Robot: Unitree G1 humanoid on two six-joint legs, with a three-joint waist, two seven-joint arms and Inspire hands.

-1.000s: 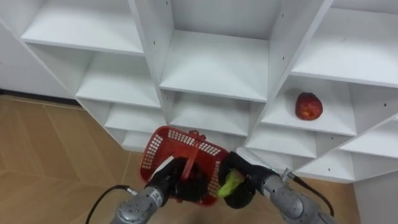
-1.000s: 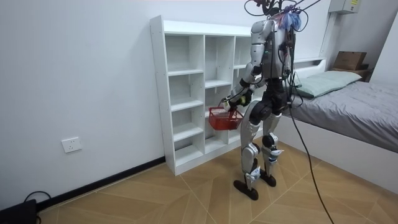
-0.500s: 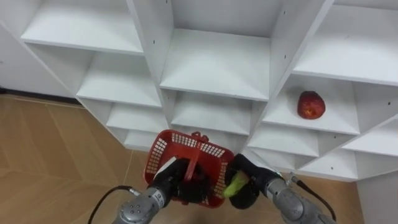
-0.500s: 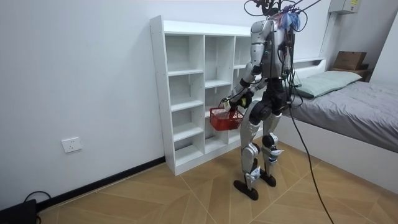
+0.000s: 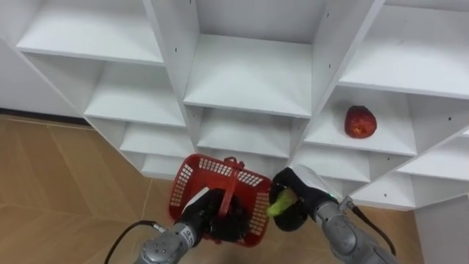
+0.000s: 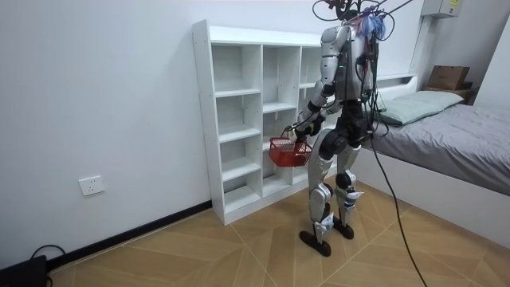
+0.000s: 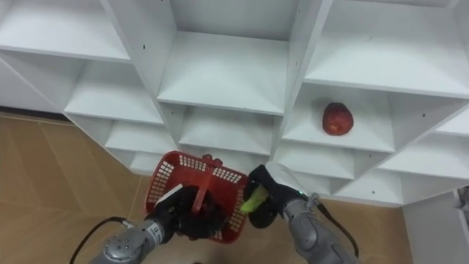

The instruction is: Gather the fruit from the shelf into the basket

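Room view: stood upright on the wooden floor, facing the white closet, with a bed at the room view's right. Held the red basket low, close before the closet's lower shelves.

Looking down through the eye views: gripped the basket's handle with the left hand, fingers curled tight round it, so that the basket hung under the hand. Clasped a green fruit in the right hand, fingers clamped on it, just beside the basket's right rim and outside the basket. Saw a red fruit lying on a shelf in the closet's right column, above and to the right of the right hand, well apart from both hands and from the basket.
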